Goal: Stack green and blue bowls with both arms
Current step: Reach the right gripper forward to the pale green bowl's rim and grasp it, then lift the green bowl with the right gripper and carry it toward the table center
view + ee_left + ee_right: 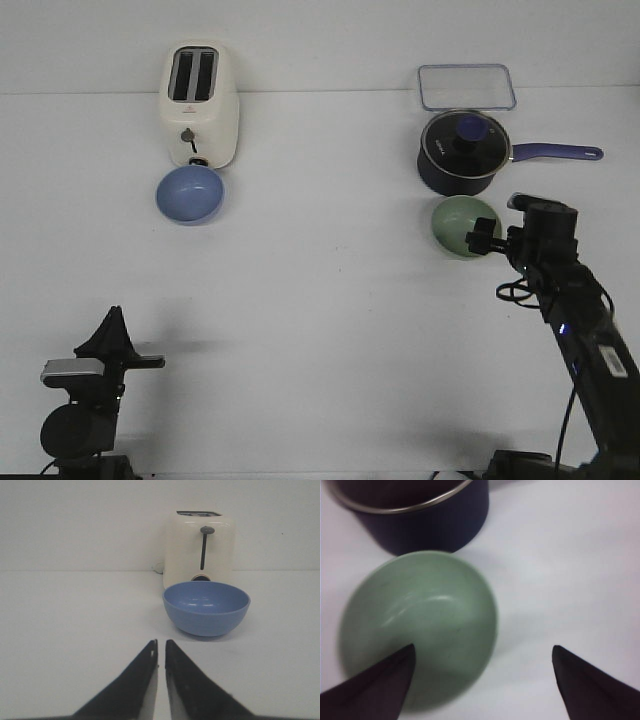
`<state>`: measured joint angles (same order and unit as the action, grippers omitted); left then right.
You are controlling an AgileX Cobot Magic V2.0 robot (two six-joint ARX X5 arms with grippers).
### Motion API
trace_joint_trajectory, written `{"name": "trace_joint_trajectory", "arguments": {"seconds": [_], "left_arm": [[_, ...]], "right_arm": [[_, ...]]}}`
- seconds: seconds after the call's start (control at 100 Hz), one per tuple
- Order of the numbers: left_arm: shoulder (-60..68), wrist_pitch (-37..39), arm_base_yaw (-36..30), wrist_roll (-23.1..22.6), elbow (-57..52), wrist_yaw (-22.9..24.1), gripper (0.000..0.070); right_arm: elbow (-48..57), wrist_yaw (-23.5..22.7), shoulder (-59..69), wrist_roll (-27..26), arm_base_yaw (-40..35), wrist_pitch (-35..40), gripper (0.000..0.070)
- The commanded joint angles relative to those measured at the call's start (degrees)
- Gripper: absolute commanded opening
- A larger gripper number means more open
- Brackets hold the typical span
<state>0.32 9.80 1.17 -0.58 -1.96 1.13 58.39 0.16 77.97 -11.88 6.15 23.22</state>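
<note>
The blue bowl [190, 194] sits upright on the table just in front of the toaster; it also shows in the left wrist view [206, 608]. The green bowl [462, 226] sits in front of the saucepan and takes up the left part of the right wrist view [420, 625]. My left gripper [112, 335] is low at the near left, far from the blue bowl, its jaws nearly together and empty [161, 647]. My right gripper [482, 238] hovers at the green bowl's near right rim, wide open [482, 652], one finger over the bowl's inside, the other outside over the table.
A cream toaster [201, 105] stands at the back left behind the blue bowl. A dark navy saucepan [463, 152] with glass lid has its handle pointing right. A clear lidded container [466, 86] lies behind it.
</note>
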Motion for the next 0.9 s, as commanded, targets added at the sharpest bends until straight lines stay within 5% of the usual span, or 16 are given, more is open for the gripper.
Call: {"name": "trace_joint_trajectory", "arguments": {"seconds": [0.0, 0.17, 0.27, 0.32, 0.44, 0.57, 0.89], "left_arm": [[-0.09, 0.57, 0.04, -0.63, 1.16, -0.26, 0.0015], [-0.09, 0.57, 0.04, -0.61, 1.16, -0.26, 0.0015], [-0.09, 0.57, 0.04, -0.61, 1.16, -0.26, 0.0015], [-0.09, 0.57, 0.04, -0.63, 1.16, -0.26, 0.0015], [-0.09, 0.57, 0.04, -0.63, 1.16, -0.26, 0.0015], [-0.09, 0.57, 0.04, -0.63, 1.16, -0.26, 0.0015], [-0.09, 0.61, 0.04, 0.55, 1.16, -0.26, 0.0015]], "right_arm": [[3.15, -0.9, 5.49, 1.53, 0.85, -0.42, 0.0569], [8.37, -3.23, 15.52, 1.51, 2.34, -0.5, 0.0554], [9.88, -4.94, 19.3, 1.49, 2.67, -0.44, 0.0487], [10.01, -4.94, 20.33, 1.49, 2.67, -0.44, 0.0384], [10.01, -4.96, 20.74, 1.53, 2.67, -0.55, 0.0], [10.08, -5.6, 19.32, 1.62, 2.75, -0.28, 0.0], [9.97, -15.37, 4.46, 0.98, 2.03, 6.56, 0.0]]}}
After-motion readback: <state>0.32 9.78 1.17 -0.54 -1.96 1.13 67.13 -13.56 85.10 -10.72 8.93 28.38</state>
